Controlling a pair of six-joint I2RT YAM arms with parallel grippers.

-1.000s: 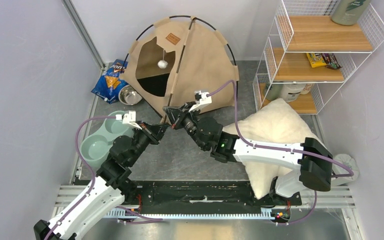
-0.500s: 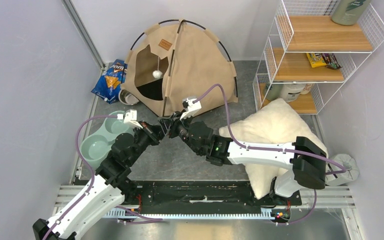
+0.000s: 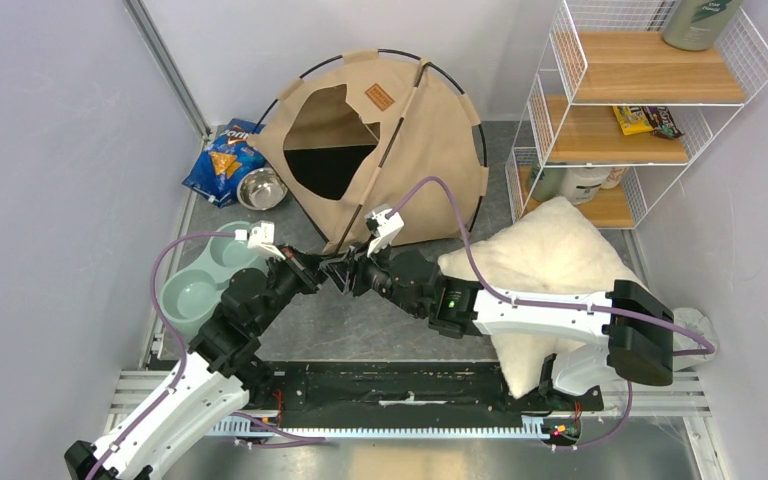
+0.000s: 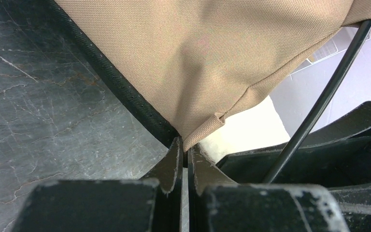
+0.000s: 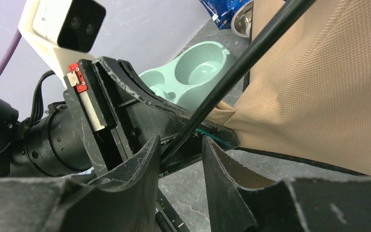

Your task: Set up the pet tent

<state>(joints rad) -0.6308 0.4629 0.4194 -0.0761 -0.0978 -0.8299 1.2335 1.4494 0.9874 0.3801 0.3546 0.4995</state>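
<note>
Pet tent (image 3: pixel 415 150) looks light, floppy (tips easily): left gripper (image 4: pixel 184 151) pinches its corner hem (image 4: pixel 206 124), the sensible hold; right gripper (image 5: pixel 179 153) gapes around a pole (image 5: pixel 236 72).

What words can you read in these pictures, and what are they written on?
"Doritos": probably, on the blue chip bag; it is small and slanted, so not certain.
Brown label on the pet tent: too small to read.
Snack packs on the wire shelf: print too blurred to read.
Green bottle on the top shelf: writing too blurred to read.
</note>
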